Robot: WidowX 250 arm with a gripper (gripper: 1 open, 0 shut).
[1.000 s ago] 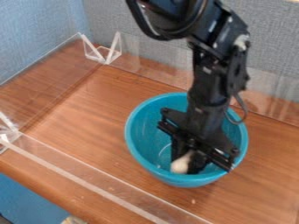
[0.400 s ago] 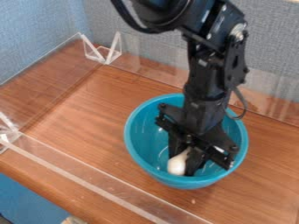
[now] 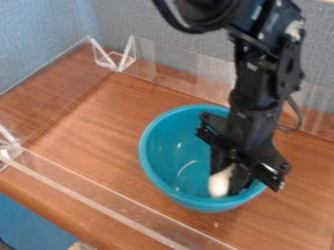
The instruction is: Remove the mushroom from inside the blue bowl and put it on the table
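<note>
The blue bowl (image 3: 177, 154) sits on the wooden table (image 3: 92, 115), right of the middle. My black gripper (image 3: 229, 178) points straight down over the bowl's right side and is shut on the mushroom (image 3: 224, 182). The mushroom's cream-white cap shows below the fingers; its stem runs up to them. The mushroom hangs lifted off the bowl's floor, near the right inner wall.
Low clear acrylic walls (image 3: 72, 184) edge the tabletop in front and on the left. A clear bracket (image 3: 117, 54) stands at the back left corner. Bare wood lies to the left of the bowl.
The gripper has risen and shifted right inside the bowl, carrying the mushroom up off the bowl's bottom. The arm now leans further right.
</note>
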